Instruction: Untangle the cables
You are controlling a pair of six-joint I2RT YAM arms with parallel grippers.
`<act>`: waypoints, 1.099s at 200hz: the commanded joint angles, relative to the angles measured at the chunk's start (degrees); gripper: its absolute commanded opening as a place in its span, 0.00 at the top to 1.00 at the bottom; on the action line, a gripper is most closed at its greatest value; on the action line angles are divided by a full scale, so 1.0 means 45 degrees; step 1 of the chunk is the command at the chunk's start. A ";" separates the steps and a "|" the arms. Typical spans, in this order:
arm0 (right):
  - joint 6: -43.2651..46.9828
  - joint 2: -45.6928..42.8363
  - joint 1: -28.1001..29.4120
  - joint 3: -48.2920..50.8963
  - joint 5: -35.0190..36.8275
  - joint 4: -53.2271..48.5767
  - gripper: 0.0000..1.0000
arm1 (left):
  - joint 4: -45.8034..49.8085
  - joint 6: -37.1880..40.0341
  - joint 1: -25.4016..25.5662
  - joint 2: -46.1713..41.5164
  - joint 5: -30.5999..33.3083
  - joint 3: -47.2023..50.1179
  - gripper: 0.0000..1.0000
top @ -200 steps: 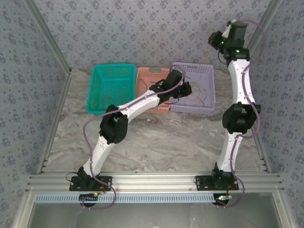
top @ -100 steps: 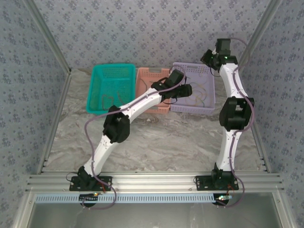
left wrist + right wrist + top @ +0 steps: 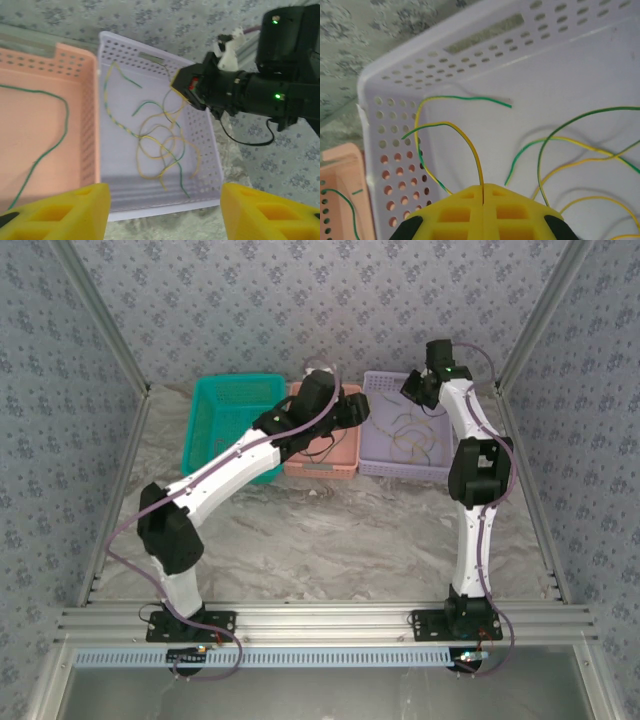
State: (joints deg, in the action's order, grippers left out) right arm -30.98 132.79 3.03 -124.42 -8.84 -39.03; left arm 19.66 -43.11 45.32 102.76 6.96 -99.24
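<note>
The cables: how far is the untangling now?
Done: one green cable lies alone in the pink basket. In hand: the right gripper is shut on a yellow-green cable over the purple basket; the left gripper is open. Remaining: a tangle of cables in that basket.

My tally
I count three baskets (teal (image 3: 238,380), pink (image 3: 320,468), lavender (image 3: 405,468)), two arms (image 3: 225,465) (image 3: 478,530), one lone green cable (image 3: 66,116); the tangled cables (image 3: 162,142) defy counting.

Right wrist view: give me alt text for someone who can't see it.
The right gripper is shut on a yellow-green cable over a lavender basket strewn with more loose cables. A pink basket's corner shows at lower left.
</note>
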 commanded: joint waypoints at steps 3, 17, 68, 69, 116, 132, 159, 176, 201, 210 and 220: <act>0.0099 -0.0721 0.0144 0.0963 0.0712 -0.0330 0.95 | -0.0701 -0.0195 -0.0104 -0.1150 0.0094 0.1520 0.41; 0.0140 -0.1008 0.0225 0.1296 0.0992 -0.0393 0.72 | -0.0630 -0.0172 -0.0100 -0.1777 0.0100 0.2097 0.41; 0.0244 -0.3240 0.0187 0.2714 0.2149 -0.0347 0.42 | 0.0121 -0.0239 -0.0633 -0.4577 -0.0265 0.4517 0.39; 0.0254 -0.3318 0.0187 0.2769 0.2174 -0.0329 0.42 | 0.0151 -0.0251 -0.0665 -0.4644 -0.0261 0.4574 0.39; 0.0686 -0.8058 0.0447 0.6506 0.3574 0.0574 0.03 | 0.1585 -0.0167 -0.2180 -0.8633 -0.0783 0.7542 0.14; 0.0785 -0.9932 0.0659 0.8230 0.4452 0.0610 0.01 | 0.2096 0.0267 -0.2934 -0.9999 -0.1052 0.8499 0.01; 0.1066 -1.2966 0.1476 1.0773 0.7265 0.0084 0.16 | 0.4028 0.1103 -0.3531 -1.1640 0.0407 0.9314 0.01; 0.1501 -1.5154 0.2238 1.3017 0.8736 0.0679 0.01 | 0.5190 0.1109 -0.3565 -1.2596 0.2686 0.9880 0.01; 0.1144 -1.8020 0.2966 1.5403 1.0524 0.0956 0.01 | 0.6990 -0.0042 -0.3575 -1.3137 0.7261 1.0501 0.01; 0.1117 -1.8866 0.2960 1.6180 1.0550 0.1403 0.01 | 0.6990 0.0130 -0.3578 -1.3301 0.8329 1.0977 0.01; 0.1982 -1.9671 0.2737 1.7152 0.9354 0.2172 0.01 | 0.6244 0.1286 -0.3597 -1.3624 0.8799 1.1713 0.01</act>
State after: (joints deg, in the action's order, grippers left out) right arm -26.00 51.27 16.03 -54.06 30.72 -34.83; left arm 44.84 -41.50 29.61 43.42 29.28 -51.51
